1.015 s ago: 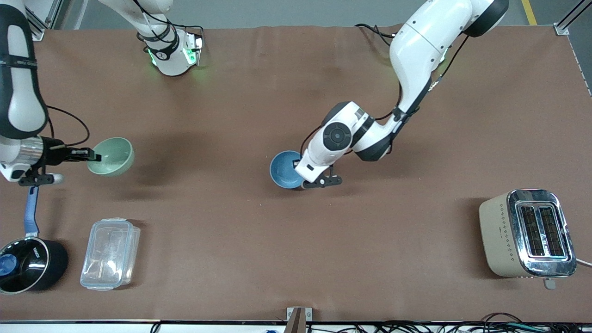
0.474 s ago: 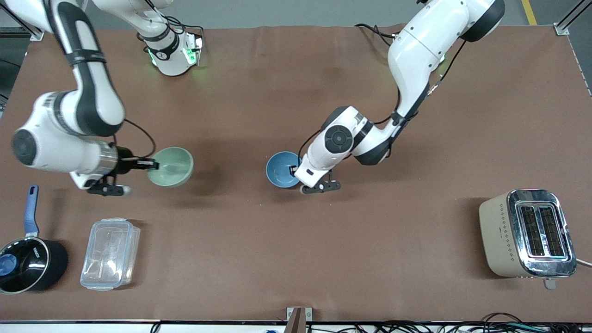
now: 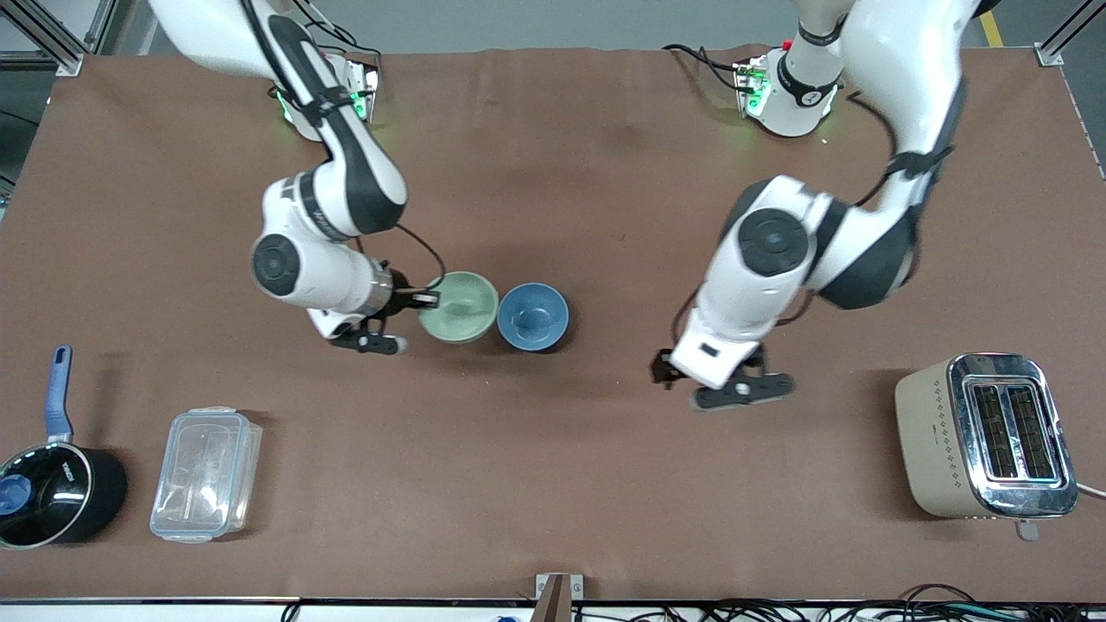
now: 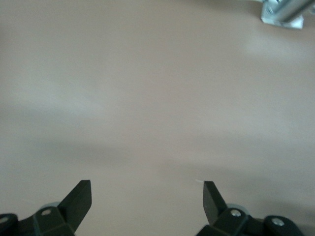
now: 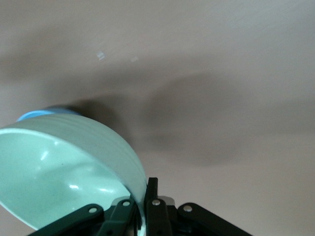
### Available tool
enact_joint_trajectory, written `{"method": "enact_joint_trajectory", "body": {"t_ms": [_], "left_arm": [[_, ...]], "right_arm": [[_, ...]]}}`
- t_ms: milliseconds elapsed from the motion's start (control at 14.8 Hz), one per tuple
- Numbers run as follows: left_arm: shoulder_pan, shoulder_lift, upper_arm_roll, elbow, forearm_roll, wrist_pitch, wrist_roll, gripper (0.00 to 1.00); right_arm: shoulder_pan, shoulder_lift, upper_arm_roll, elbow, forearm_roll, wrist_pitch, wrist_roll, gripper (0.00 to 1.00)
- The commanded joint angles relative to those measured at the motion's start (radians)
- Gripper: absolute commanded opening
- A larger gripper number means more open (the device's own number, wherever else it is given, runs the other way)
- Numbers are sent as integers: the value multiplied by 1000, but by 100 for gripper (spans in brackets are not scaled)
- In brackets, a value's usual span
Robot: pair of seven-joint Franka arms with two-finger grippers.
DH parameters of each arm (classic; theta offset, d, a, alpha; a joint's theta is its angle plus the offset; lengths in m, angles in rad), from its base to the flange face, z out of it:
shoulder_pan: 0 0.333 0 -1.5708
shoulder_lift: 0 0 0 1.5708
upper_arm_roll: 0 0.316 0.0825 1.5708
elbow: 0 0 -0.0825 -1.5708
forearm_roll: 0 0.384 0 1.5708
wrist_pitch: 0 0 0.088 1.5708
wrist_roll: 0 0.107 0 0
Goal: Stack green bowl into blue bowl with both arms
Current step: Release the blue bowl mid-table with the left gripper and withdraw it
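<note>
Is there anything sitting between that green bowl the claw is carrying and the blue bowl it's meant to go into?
Nothing visible stands in the way. The right claw grips the green bowl by its rim, right beside the blue bowl, with no object between them. The left claw is open, over bare table toward the toaster's end.

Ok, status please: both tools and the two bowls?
Right tool shut on green bowl, beside blue bowl. Left tool open, empty, over bare table. Path clear.

Right gripper [image 5: 140, 209] seemingly clamped, left gripper [image 4: 147, 201] spread wide, raised.
</note>
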Motion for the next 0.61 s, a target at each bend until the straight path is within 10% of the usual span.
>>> {"method": "enact_joint_trajectory", "body": {"t_ms": [0,541], "left_arm": [[71,-110,-6,-26,10,-65,178,100],[139,-338,75,-35,-170,-263,467,100]], "right_arm": [[60,25,-12,-2,101,45,27,1],[155,92,-14,38,158,123,94,2]]}}
